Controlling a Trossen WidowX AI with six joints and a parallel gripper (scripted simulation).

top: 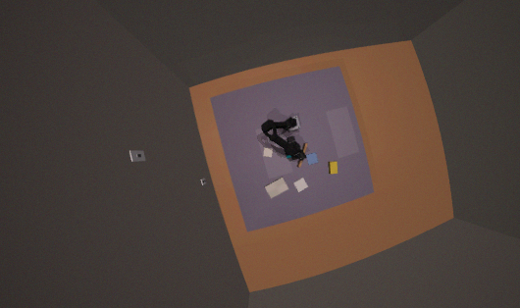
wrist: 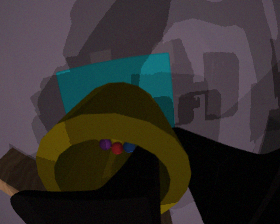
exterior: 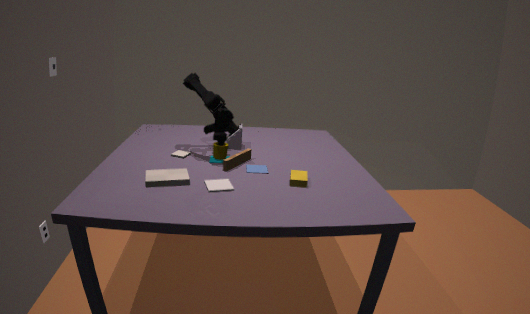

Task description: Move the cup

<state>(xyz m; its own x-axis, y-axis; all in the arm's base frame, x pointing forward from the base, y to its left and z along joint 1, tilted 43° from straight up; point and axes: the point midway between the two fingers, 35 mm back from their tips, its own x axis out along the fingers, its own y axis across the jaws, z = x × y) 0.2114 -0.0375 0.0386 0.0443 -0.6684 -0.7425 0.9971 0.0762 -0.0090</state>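
Note:
The yellow cup (exterior: 220, 151) (wrist: 113, 102) is upright over the teal pad (exterior: 213, 160) (wrist: 116, 67) (top: 288, 157); whether its base touches the pad cannot be told. My gripper (exterior: 220, 142) (wrist: 161, 136) is shut on the cup's wall, with one finger inside the rim and one outside. Inside the cup show a purple marble (wrist: 105, 144), a red marble (wrist: 117, 148) and a blue marble (wrist: 129, 147); the finger hides part of the inside. The blue pad (top: 312, 158) (exterior: 257, 169) bears no cup.
A wooden bar (top: 305, 148) (exterior: 237, 159) (wrist: 13, 167) stands between the teal and blue pads, partly under the arm in the top view. A yellow block (top: 334, 168) (exterior: 299, 178), a pale box (top: 277, 187) (exterior: 167, 177) and white squares (top: 300, 184) (exterior: 219, 185) lie around.

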